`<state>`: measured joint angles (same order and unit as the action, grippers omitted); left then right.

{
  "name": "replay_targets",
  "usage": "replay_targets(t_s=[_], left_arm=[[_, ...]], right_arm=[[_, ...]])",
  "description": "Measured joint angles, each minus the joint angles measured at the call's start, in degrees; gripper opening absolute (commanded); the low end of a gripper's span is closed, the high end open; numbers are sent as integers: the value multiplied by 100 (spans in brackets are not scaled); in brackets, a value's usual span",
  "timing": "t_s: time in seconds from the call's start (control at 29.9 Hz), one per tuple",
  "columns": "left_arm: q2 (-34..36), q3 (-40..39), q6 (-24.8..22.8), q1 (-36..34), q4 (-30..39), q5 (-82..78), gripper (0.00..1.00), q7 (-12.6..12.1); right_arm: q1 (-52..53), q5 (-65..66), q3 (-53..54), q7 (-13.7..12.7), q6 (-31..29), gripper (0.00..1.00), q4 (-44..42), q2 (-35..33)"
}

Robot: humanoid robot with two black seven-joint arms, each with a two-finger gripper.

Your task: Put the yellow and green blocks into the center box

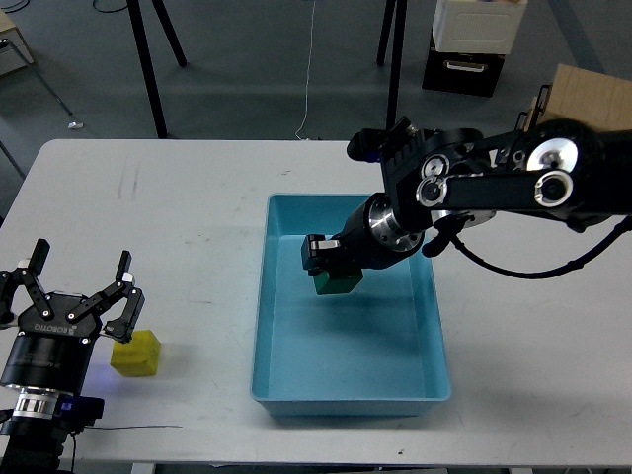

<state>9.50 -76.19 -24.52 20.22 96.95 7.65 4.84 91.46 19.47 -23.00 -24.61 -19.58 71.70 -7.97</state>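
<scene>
A blue open box [434, 326] lies in the middle of the white table. My right gripper [332, 259] reaches in from the right, is shut on the green block [336, 283] and holds it over the far half of the box. The yellow block [135, 354] sits on the table at the near left. My left gripper [79, 286] is open just left of and above the yellow block, with its right finger [122, 293] near the block's top, not touching it as far as I can tell.
The table's [178, 217] front edge runs close below the box and the yellow block. Black tripod legs [148, 69], a cardboard box [588, 99] and a white-and-black case [469, 44] stand on the floor behind the table.
</scene>
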Motion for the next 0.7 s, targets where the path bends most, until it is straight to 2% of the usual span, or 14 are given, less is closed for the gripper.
replay_targets(t_s=[0.13,0.17,0.2,0.23,0.47,0.7], left_arm=[[9,0,7,0,7,0,100,0],[11,0,8,-1,6,0,100,0],[12,0,8,-4,7,0,100,0],[12,-1,9,-6,7,0,100,0],[3,125,42,-68,7,-7,100,-16],[30,302,61,-124,7,-9,100,13]], right_arm=[[-282,68,-343,-22,-17,43,-274,652],[-309,84,-422,-22,-16,59,-291,708],[-324,92,-470,-22,-16,86,-297,736],[-330,96,-493,-22,-15,98,-299,746],[-245,24,-339,-18,1,98,-360,455],[-350,-653,997,3,-29,99,-1343,-421]])
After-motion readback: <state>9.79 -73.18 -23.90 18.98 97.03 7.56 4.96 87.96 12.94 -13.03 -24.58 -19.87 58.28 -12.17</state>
